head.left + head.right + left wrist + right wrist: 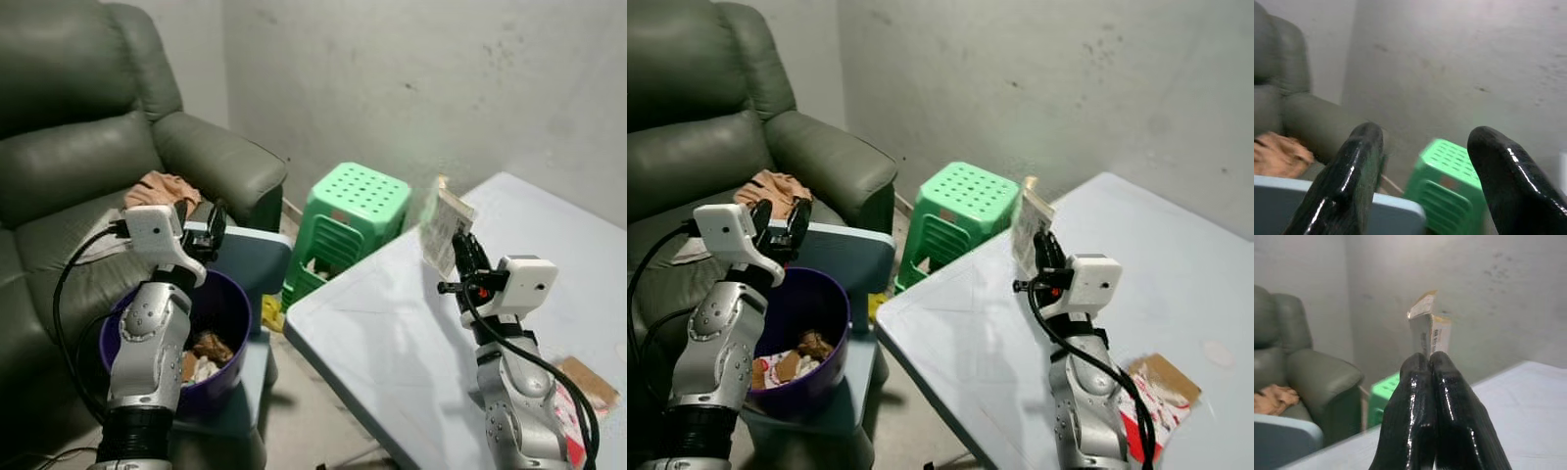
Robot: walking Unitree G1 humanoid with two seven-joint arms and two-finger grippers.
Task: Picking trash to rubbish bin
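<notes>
Grey plaster wall behind; dark green leather armchair [88,147] on the left, pale blue table [392,343] on the right, green perforated plastic stool [348,220] between. Purple round plastic bin [220,328] with scraps sits beside the armchair. Left gripper [779,217] above bin, fingers wide, empty. Right gripper [465,250] raised over table, pinched tight on flattened white cardboard packet [446,227], upright.

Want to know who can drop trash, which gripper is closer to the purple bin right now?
Left. The left gripper hovers just above the purple bin's rim; the right gripper, shut on a flattened carton, is over the table.
</notes>
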